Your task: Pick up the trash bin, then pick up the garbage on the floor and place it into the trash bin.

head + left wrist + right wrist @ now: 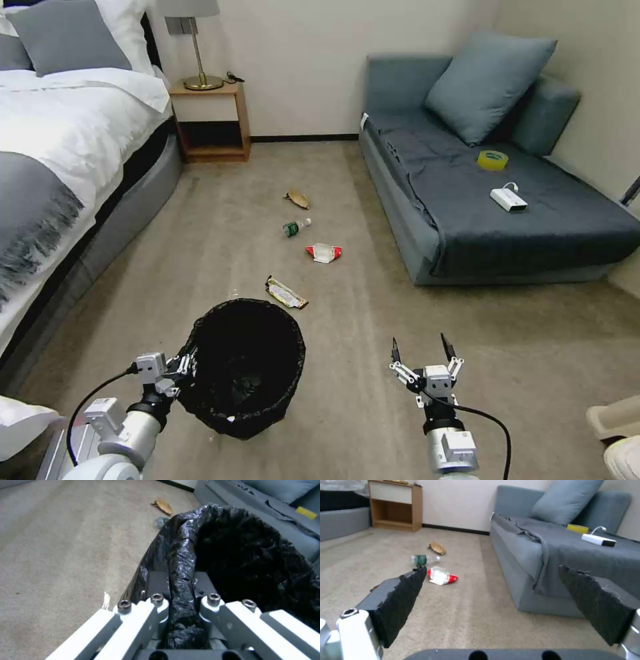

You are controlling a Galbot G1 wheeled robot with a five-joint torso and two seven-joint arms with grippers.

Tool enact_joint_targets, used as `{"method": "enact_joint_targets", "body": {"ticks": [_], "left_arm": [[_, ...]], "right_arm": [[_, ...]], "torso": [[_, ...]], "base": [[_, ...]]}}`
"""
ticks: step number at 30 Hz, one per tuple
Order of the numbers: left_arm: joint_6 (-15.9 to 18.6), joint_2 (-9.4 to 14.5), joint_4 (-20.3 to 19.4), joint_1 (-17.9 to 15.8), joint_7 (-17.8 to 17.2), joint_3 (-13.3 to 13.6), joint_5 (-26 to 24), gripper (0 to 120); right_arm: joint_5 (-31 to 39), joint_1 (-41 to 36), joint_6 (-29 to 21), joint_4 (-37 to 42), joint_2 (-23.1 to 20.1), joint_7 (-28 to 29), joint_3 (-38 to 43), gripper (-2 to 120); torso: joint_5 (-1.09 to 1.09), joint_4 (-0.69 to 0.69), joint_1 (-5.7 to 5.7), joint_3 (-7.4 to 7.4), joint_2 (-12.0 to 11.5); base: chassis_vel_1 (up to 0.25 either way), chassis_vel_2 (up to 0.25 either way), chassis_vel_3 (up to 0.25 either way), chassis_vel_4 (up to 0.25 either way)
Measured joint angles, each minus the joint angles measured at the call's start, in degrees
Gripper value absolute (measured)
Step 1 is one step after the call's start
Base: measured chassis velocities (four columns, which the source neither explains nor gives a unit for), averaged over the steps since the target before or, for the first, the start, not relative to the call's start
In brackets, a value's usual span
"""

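At left gripper (181, 371): trash bin (244, 367), round black mesh, crinkled liner.

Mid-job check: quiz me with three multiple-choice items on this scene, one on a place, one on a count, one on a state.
1. The yellow tape roll lies: A on the floor; B on the sofa; C on the nightstand.
2. Litter pieces on the carpet: A two; B four; C six.
3. The right hand is: A open, empty; B shut on a bottle; C shut on the bin.

B: it sits by the white box.
B: wrapper, carton, bottle, tan scrap.
A: fingers spread; the left hand clamps the trash bin rim.
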Motion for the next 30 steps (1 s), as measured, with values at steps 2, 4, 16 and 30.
{"method": "enact_joint_targets", "body": {"ticks": [2,4,16,30], "left_arm": [[0.0,-0.1,0.2,-0.3,0.2,-0.3,-0.5,7],[0.0,-0.1,0.2,-0.3,0.3,-0.4,-0.6,7],[0.3,0.2,0.1,-1.7,0.4,-0.4,-1.0,7],[0.5,1.4,0.0,-3.2,0.2,-0.4,-2.3,7]], "right_arm": [[0.4,0.0,0.0,0.1,0.0,-1.0,0.1,100],[0.4,0.0,0.1,0.1,0.0,-1.3,0.1,100],[1.4,-0.1,-1.2,0.9,0.0,-4.1,0.2,100],[7.8,0.1,-7.1,4.5,-3.2,-4.9,0.3,100]], "torso": [[0.00,0.00,0.00,0.00,0.0],[0.00,0.00,0.00,0.00,0.0],[0.00,0.00,0.00,0.00,0.0],[0.01,0.00,0.00,0.00,0.0]], "base": [[0.000,0.000,0.000,0.000],[0.000,0.000,0.000,0.000],[0.000,0.000,0.000,0.000],[0.000,0.000,0.000,0.000]]}}
